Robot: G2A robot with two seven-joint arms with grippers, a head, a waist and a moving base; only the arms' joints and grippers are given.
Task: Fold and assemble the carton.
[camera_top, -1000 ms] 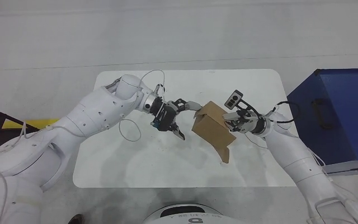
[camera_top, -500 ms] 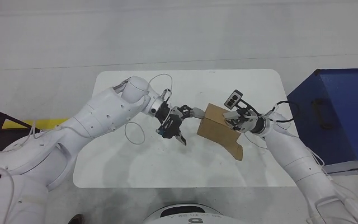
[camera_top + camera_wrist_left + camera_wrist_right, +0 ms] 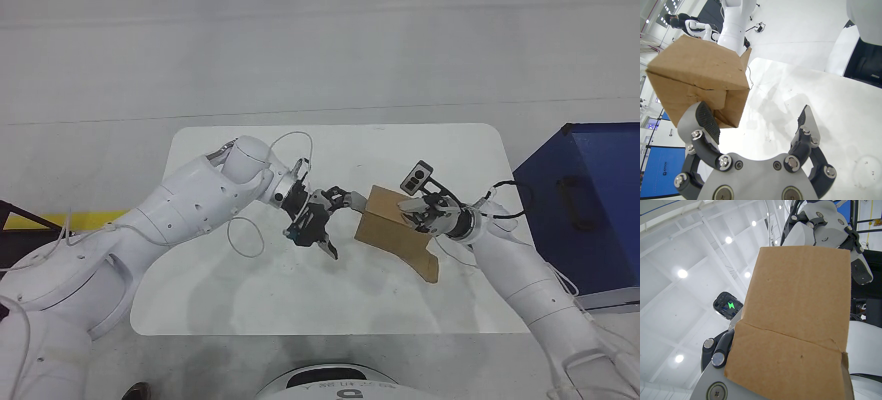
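A brown cardboard carton (image 3: 393,228) is held above the white table (image 3: 230,290), with one loose flap (image 3: 428,266) hanging toward the front edge. My right gripper (image 3: 420,216) is shut on the carton's right side; in the right wrist view the carton (image 3: 797,313) covers most of that gripper, and one finger (image 3: 723,344) shows beside the cardboard. My left gripper (image 3: 342,225) is open just left of the carton. In the left wrist view the left gripper (image 3: 753,106) has one pad (image 3: 706,121) against the carton's (image 3: 696,81) lower corner flap, the other pad (image 3: 806,121) free over the table.
A dark blue bin (image 3: 590,215) stands off the table's right edge. A thin cable loop (image 3: 243,235) hangs from the left arm over the table. Bare tabletop lies along the front and left.
My left gripper has moved right, up to the carton's left side. The carton has turned in the right gripper and its hanging flap has swung to the right.
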